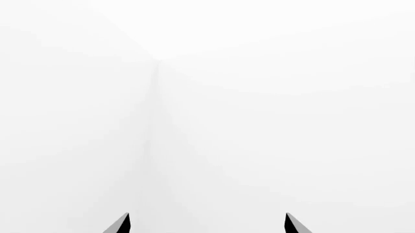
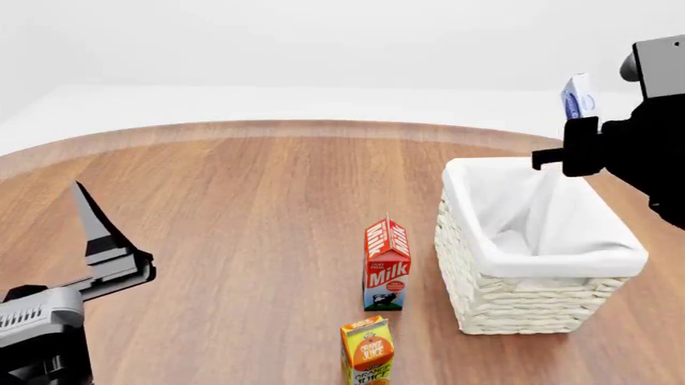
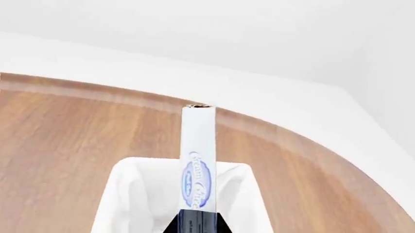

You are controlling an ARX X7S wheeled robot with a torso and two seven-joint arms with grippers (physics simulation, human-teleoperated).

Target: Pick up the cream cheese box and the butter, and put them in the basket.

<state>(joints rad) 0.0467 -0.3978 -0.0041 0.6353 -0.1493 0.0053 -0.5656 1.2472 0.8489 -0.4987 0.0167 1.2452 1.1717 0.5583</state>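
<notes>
While left gripper (image 2: 91,228) gapes, right gripper (image 2: 578,120) clamps one cream cheese box (image 2: 578,98) (over one basket (image 2: 514,301)).

A bare simulated test scene rather than a lived-in room: a round wood-grain surface (image 2: 246,233) sits inside featureless white walls. Only a few grocery props stand on it, a red milk carton (image 2: 386,264), an orange juice carton (image 2: 367,351) and a cream-white woven basket with cloth lining (image 2: 514,301).

The left tool (image 2: 91,224) has black, pointed wedge fingers on a grey ribbed body; the right tool (image 2: 583,136) is blocky black.
</notes>
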